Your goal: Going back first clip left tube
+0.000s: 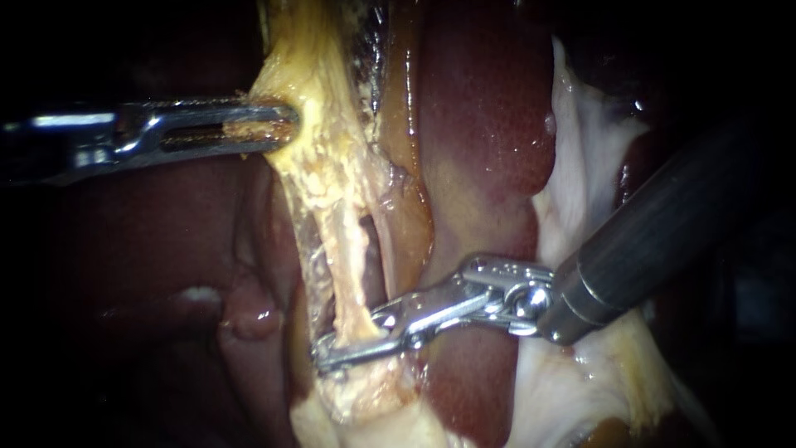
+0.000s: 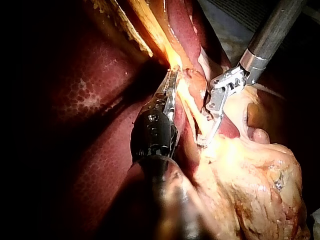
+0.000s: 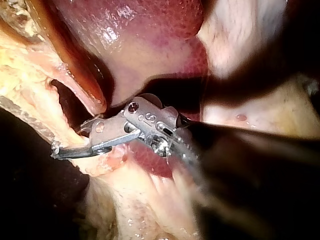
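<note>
— Checking the right tool (image 1: 352,338): jaw state and position?
— Jaws open. A narrow gap shows between them in the endoscope view and in the right wrist view. The shaft enters from the right edge. The jaws reach across the liver (image 1: 489,124) to the lower end of the left tube (image 1: 350,257).
— Location of the left tube relative to those jaws?
— It is the pale yellow strand just left of the dark slit (image 1: 375,249). Its lower end lies between the open jaws and rests on the lower one. Contact with the upper jaw cannot be confirmed.
— Left tool (image 1: 286,124)?
— Jaws closed on yellow tissue (image 1: 319,99) at the upper end of the same strand. The shaft enters level from the left edge. The two tools are well apart, one at each end of the strand.
— Surroundings?
— Dark red liver lies on both sides of the strand. A glossy orange-brown band (image 1: 406,199) runs just right of the slit. White tissue (image 1: 580,158) lies above the right tool's shaft. In the left wrist view, a lumpy yellow fatty mass (image 2: 260,190) sits just beside the right tool's tip.
</note>
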Controlling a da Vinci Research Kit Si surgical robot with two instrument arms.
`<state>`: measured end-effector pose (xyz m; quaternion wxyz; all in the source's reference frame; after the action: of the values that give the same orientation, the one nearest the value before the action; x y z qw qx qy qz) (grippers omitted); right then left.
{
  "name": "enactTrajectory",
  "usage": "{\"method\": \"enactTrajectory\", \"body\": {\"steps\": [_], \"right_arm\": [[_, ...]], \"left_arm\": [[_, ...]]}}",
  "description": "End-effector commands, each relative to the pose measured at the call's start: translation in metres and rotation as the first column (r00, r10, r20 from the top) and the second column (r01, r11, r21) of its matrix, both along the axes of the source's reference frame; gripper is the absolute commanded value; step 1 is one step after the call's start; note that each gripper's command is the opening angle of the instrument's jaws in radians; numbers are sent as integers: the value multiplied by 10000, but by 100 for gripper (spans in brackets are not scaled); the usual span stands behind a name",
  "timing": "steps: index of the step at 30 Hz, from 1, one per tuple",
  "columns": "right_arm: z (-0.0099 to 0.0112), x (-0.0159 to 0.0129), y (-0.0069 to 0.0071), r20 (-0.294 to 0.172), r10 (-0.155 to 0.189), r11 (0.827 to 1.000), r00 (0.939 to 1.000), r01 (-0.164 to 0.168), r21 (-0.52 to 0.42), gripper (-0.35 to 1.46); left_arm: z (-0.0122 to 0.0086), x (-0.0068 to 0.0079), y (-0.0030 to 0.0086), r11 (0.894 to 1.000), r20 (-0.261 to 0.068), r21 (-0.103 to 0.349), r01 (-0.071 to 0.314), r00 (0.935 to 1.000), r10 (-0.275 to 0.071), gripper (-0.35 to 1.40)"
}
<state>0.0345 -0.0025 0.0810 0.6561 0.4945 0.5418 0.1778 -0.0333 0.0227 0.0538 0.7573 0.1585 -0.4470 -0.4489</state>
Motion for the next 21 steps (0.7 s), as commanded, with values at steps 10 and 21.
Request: {"method": "enactTrajectory", "body": {"steps": [10,21], "right_arm": [[-3,0,4,147,272,9996,9995,-271,-25,28],[-12,-6,18,67,901,9915,9959,-890,-952,59]], "left_arm": [[0,0,0,10000,-17,-11,15,10000,-15,-35],[0,1,-1,10000,-17,-15,14,10000,-14,-35]]}}
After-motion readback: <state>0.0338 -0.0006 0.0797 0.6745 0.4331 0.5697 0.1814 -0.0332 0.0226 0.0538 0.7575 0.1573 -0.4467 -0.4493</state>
